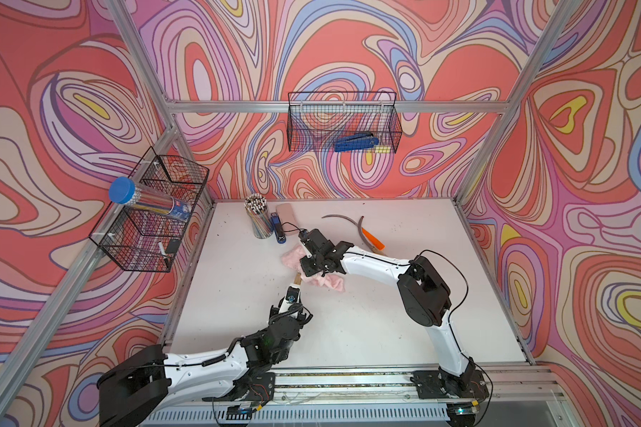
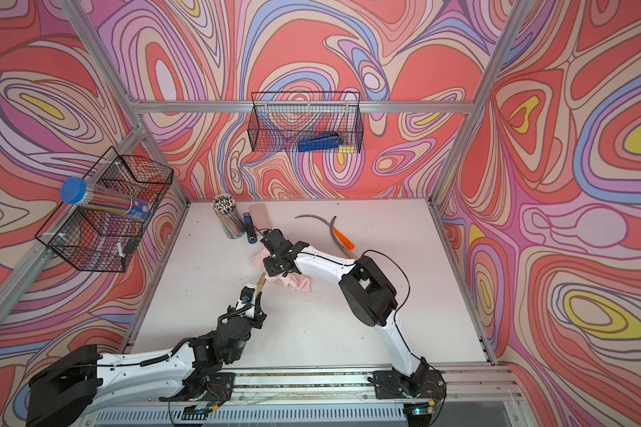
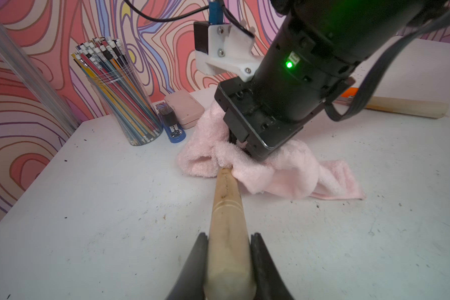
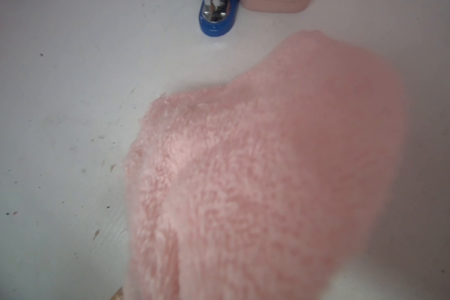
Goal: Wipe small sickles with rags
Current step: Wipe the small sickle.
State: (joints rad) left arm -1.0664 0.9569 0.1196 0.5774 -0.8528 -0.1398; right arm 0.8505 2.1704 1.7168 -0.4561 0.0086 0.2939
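The wooden-handled sickle (image 3: 226, 207) sits near the middle of the white bench (image 3: 89, 207). The left fingers (image 3: 195, 262) stand narrow, clamped on its pale handle. Its blade is hidden under the pink rag (image 3: 283, 171), fluffy and bunched. The right fingers (image 3: 235, 135) are closed, pinching the rag, mostly buried in its folds. The orange-handled sickle (image 1: 372, 238) lies well apart, toward the back.

No text, brand or number can be read in any view. A dark label with a small red mark is seen on the clear pencil tube (image 1: 156, 203) in the wire basket (image 1: 141, 258), but its print is too small. A white marking beside a green light (image 3: 288, 64) is blurred as well.
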